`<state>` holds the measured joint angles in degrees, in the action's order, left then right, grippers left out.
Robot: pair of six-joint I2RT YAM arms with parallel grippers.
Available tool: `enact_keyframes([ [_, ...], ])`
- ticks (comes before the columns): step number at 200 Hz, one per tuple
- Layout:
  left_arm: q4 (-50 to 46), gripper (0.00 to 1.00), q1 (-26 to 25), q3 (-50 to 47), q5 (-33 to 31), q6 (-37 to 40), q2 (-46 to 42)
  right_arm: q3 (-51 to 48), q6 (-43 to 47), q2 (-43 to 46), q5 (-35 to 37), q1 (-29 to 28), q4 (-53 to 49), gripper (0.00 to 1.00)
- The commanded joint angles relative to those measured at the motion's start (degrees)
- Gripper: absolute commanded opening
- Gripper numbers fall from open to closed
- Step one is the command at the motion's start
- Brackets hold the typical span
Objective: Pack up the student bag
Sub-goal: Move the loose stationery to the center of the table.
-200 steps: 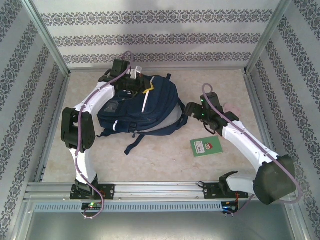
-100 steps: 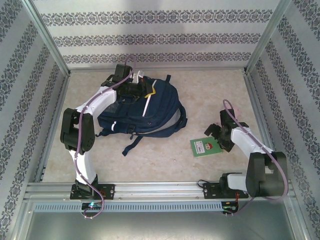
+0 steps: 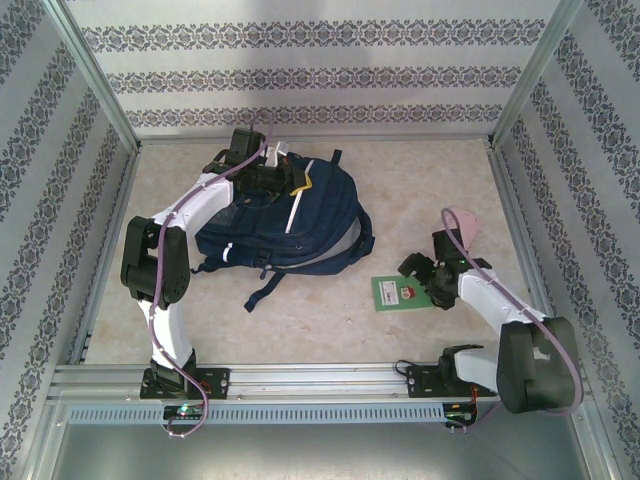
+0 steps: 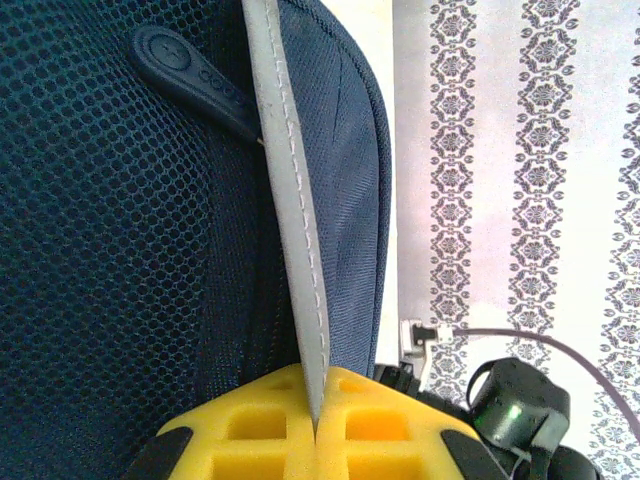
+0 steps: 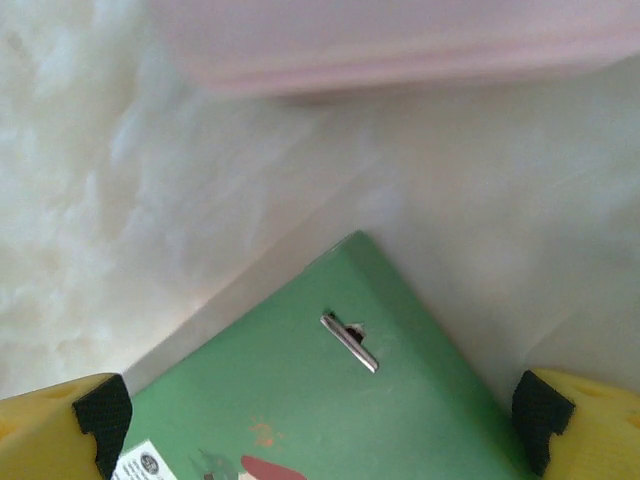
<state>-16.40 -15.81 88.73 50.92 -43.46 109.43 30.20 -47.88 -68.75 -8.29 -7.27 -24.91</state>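
Backpack [image 3: 300,225]: navy mesh and woven fabric, slumped left of centre on the marbled table [image 3: 420,180]. Left hand [image 4: 315,405], yellow-padded, pinched shut on its stitched grey edge strip [image 4: 290,230]. Right hand [image 5: 320,420] spread wide over a flat green booklet [image 3: 390,292]; blurred pink item [image 5: 400,40], possibly a case.

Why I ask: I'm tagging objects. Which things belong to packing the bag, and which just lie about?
In the job: student bag, its grey trim pinched by the shut left gripper; green booklet under the open right gripper.
Lying about: pink item beyond the booklet, untouched; may be packed later.
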Motion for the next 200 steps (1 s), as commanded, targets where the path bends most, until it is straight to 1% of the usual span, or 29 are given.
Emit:
enact_keyframes([
  [1,1.71,0.00,-0.68,-0.07,1.47,1.00,-3.04,-2.69,-9.48,1.13,-9.70,-7.69,-0.38,0.98],
  [19,1.55,0.00,-0.64,-0.11,1.49,1.10,-3.24,-2.42,-12.60,3.39,-7.77,-11.80,-0.52,0.98],
  [53,1.22,0.00,-0.63,0.04,1.56,1.32,-3.25,-2.51,-17.36,5.32,-6.60,-17.22,2.11,0.98],
  [66,1.20,0.00,-0.58,0.01,1.60,1.43,-3.27,-2.20,-17.39,4.55,-7.10,-19.05,4.05,0.98],
  [85,1.07,0.00,-0.60,0.02,1.58,1.40,-3.25,-2.52,-14.81,3.69,-8.84,-20.90,9.15,0.96],
  [95,1.11,0.00,-0.57,0.01,1.57,1.50,-3.25,-2.69,-12.42,3.23,-10.06,-21.03,10.90,0.96],
  [106,1.00,0.00,-0.62,-0.09,1.54,1.54,-3.18,-2.43,-10.60,3.14,-8.65,-20.95,9.57,0.95],
  [116,1.18,0.00,-0.61,-0.26,1.63,1.40,-3.21,-3.44,-9.56,3.74,-8.15,-20.49,10.85,0.94],
  [138,1.24,0.00,-0.67,-0.47,1.48,1.43,-3.16,-8.39,-10.20,7.16,-7.84,-19.67,18.80,0.92],
  [156,1.27,0.00,-0.59,-0.48,1.60,1.29,-2.96,-10.15,-10.41,9.25,-7.66,-19.21,22.62,0.90],
  [158,1.35,0.00,-0.57,-0.44,1.57,1.30,-2.96,-11.77,-10.40,9.63,-7.74,-19.12,23.29,0.90],
  [168,1.48,0.00,-0.67,-0.52,1.56,1.28,-2.98,-13.09,-10.47,10.61,-7.97,-18.72,24.82,0.87],
  [200,2.19,0.00,-0.80,-0.83,1.70,0.76,-2.58,-15.34,-11.39,12.99,-10.95,-17.28,29.87,0.79],
])
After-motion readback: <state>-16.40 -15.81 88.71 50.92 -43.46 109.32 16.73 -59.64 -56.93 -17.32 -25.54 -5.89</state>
